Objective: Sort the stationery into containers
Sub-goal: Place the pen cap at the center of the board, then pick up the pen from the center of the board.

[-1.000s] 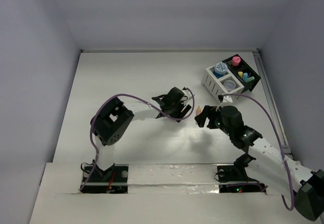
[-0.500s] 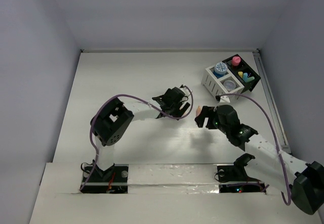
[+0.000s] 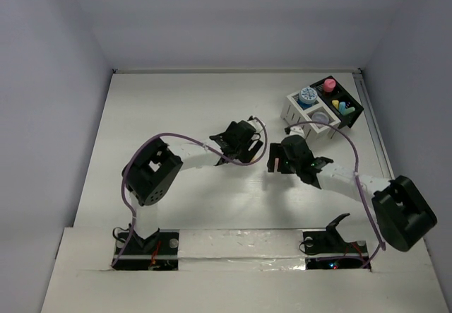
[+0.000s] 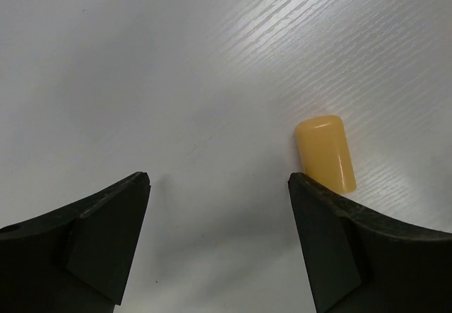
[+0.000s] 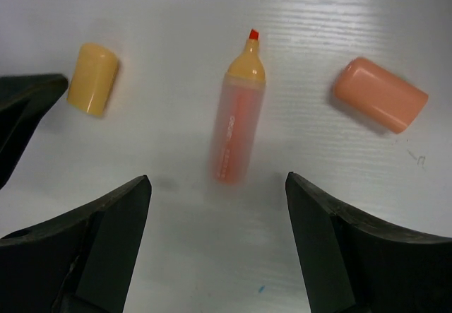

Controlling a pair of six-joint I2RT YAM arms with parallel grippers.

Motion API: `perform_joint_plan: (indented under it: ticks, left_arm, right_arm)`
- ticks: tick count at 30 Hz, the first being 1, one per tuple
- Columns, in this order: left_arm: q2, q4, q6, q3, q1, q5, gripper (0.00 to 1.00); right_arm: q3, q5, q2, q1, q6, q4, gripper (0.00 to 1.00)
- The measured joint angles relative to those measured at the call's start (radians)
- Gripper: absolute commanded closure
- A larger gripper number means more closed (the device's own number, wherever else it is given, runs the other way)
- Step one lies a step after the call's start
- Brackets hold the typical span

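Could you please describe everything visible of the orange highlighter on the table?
The orange highlighter lies flat on the white table, uncapped, its red-orange tip pointing away from the right gripper, whose open jaws flank its rear end. Plastic-looking translucent barrel with faint print, yellowish collar. Nothing touches it; a yellow cap and a peach cap lie apart, either side.

Your right arm (image 3: 402,213) has folded up: its elbow, which lay low toward the near right corner, now stands higher beside the counter (image 3: 176,108), and the right pincer (image 5: 217,180) has swung slightly leftward. The peach bit that showed at its tip now shows between its jaws. Your left pincer (image 4: 217,179) has edged slightly up-left.
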Motion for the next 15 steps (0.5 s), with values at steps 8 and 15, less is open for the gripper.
perform_joint_plan:
  ticks: [8, 15]
  left_arm:
    - [-0.182, 0.037, -0.064, -0.105, 0.001, -0.006, 0.22]
    - [-0.382, 0.116, -0.169, -0.231, 0.013, 0.006, 0.24]
  right_arm:
    - [0.137, 0.118, 0.212, 0.0, -0.016, 0.014, 0.37]
    - [0.21, 0.196, 0.336, 0.0, -0.023, 0.009, 0.67]
